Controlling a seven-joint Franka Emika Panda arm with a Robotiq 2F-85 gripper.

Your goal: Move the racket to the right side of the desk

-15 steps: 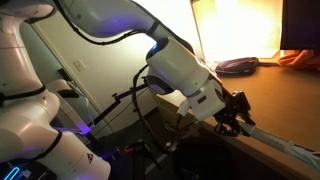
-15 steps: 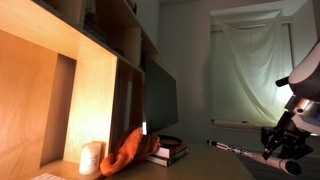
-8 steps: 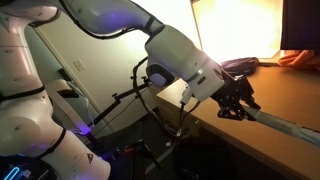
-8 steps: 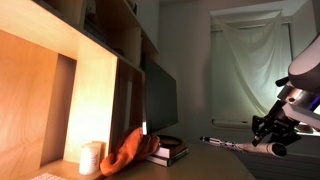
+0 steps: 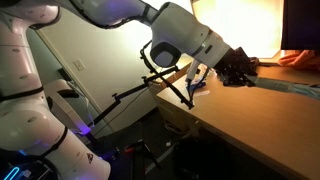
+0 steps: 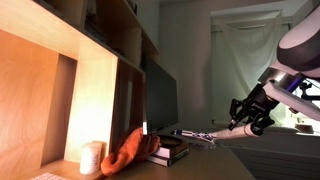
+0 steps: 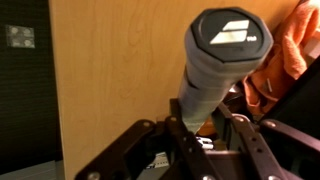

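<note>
Racket (image 5: pixel 296 90): held by its handle just above the desk (image 5: pixel 250 135), over the tabletop near the edge facing the arm. Its shaft slants inward and the head can be made out. Gripper (image 5: pixel 240 74): jaws clamped on the handle, which the wrist view confirms. An orange cloth (image 6: pixel 130 150) and stacked books (image 6: pixel 172 152) lie near the racket's far end.

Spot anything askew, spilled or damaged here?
Nothing looks spilled or broken. The racket hangs at a slant over the desk, clamped in the gripper. The only untidy bit is an orange cloth crumpled against a dark stack.
</note>
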